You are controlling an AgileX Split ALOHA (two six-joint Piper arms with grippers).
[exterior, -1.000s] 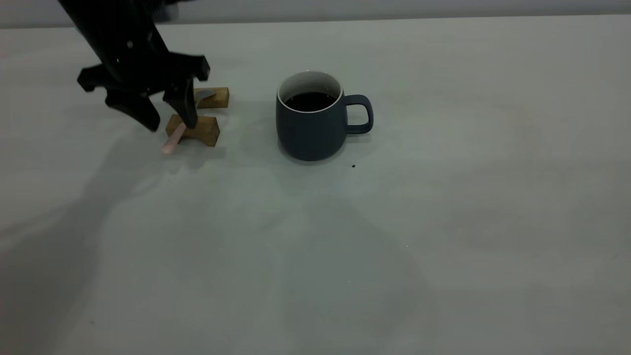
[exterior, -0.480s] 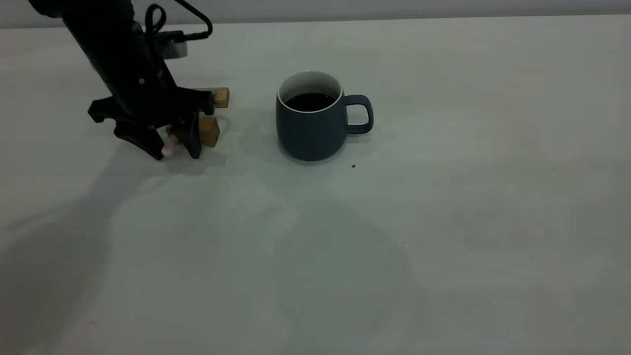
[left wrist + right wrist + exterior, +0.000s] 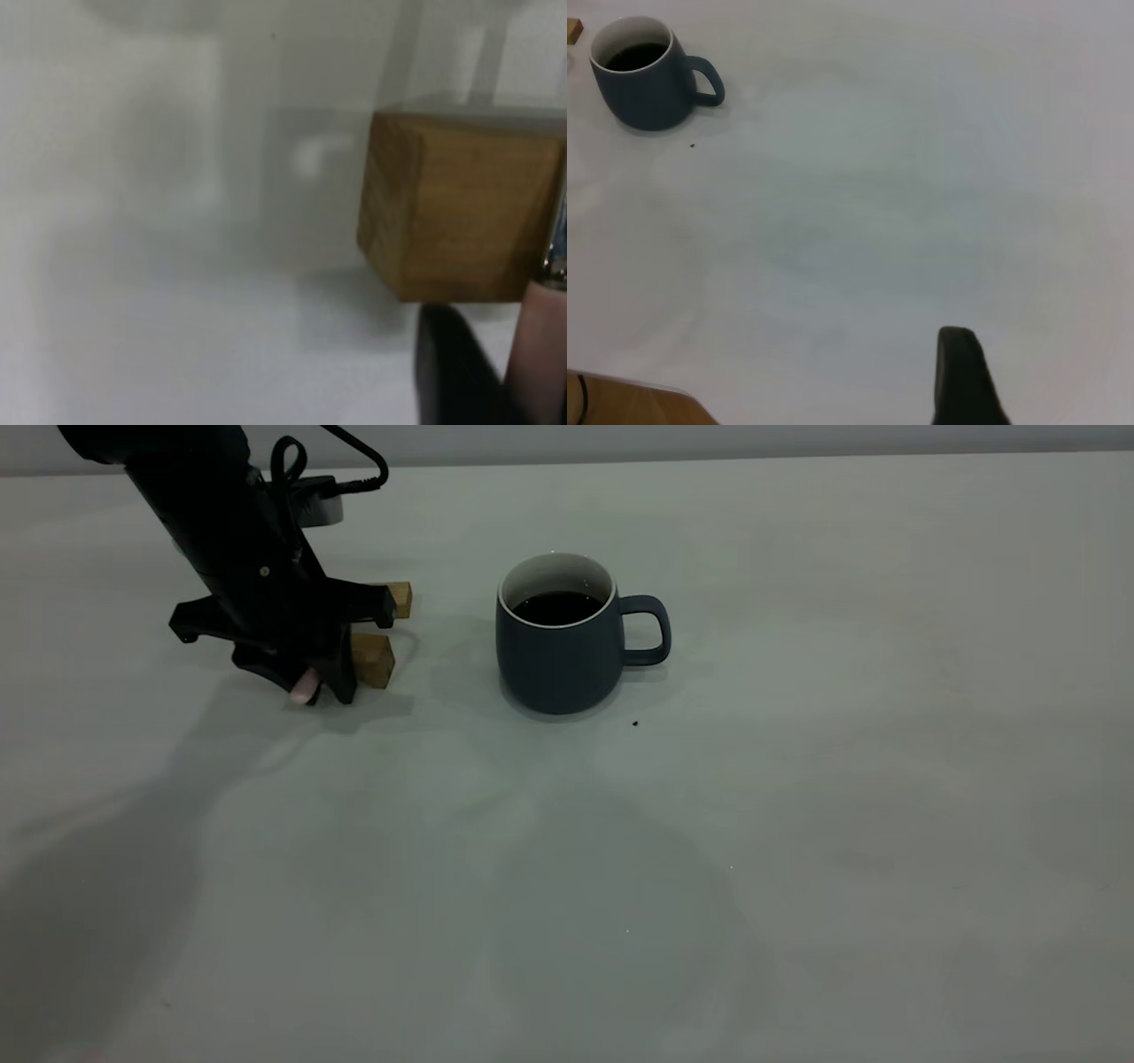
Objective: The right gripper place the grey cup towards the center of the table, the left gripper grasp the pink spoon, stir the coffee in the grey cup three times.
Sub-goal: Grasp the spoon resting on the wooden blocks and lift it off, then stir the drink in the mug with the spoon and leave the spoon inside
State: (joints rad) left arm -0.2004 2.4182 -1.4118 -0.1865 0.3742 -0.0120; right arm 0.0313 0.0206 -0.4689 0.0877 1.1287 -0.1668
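The grey cup (image 3: 556,646) stands upright near the middle of the table (image 3: 797,824), handle to the right, with dark coffee (image 3: 558,607) inside. Left of it, my left gripper (image 3: 308,684) is down at the table, closing on the pale handle of the pink spoon (image 3: 306,688). In the left wrist view the pink spoon (image 3: 540,354) presses against a dark finger (image 3: 456,372), just in front of a wooden block (image 3: 461,212). The spoon's bowl is hidden by the arm. My right gripper (image 3: 961,376) is parked far from the grey cup (image 3: 642,80) and out of the exterior view.
Two small wooden blocks carry the spoon: the nearer block (image 3: 372,660) and the farther block (image 3: 400,599), both partly behind the left arm. A tiny dark speck (image 3: 635,724) lies by the cup. A brown edge (image 3: 629,403) shows in the right wrist view.
The left gripper came down over the spoon's handle end and its fingers closed in on it. The cup has not moved.
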